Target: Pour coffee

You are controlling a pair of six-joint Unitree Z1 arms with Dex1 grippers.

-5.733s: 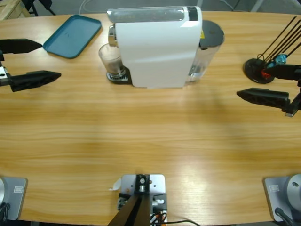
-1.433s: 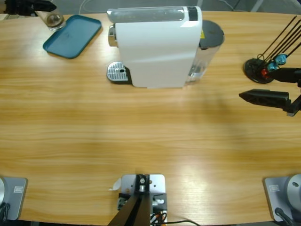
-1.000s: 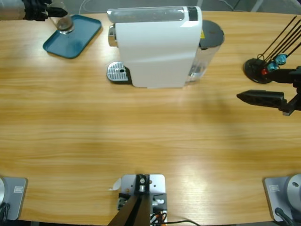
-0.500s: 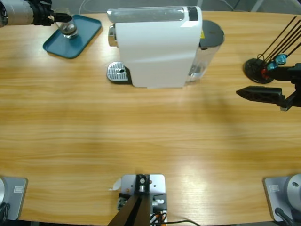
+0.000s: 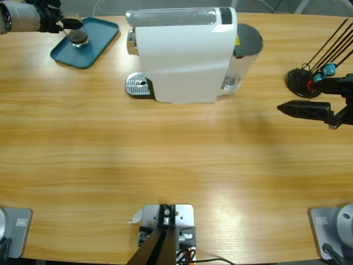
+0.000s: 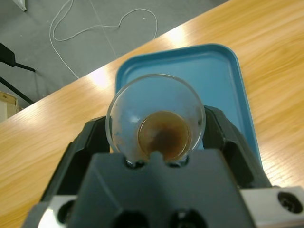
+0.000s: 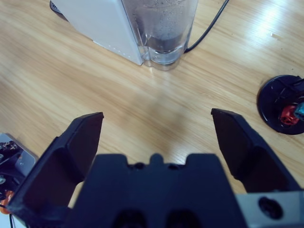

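A small clear glass point(image 6: 156, 118) holds a shallow pool of dark brown coffee point(image 6: 163, 136) at its bottom. My left gripper point(image 6: 156, 128) is shut on the glass, one black jaw on each side. In the high view the left gripper point(image 5: 69, 26) holds the glass point(image 5: 79, 36) over the blue tray point(image 5: 99, 34) at the table's far left corner; I cannot tell whether the glass touches the tray. My right gripper point(image 5: 317, 97) stands open near the table's right edge, with nothing between its jaws point(image 7: 156, 118).
A white coffee machine point(image 5: 185, 55) stands at the back middle, with a bare metal drip plate point(image 5: 138, 85) at its left and a water tank point(image 7: 164, 26) at its right. A black round stand with thin rods point(image 5: 302, 81) sits beside the right gripper.
The glass has left the machine's drip plate and travelled in my left gripper to the blue tray, staying almost still over it in the last second. The right gripper barely shifted.
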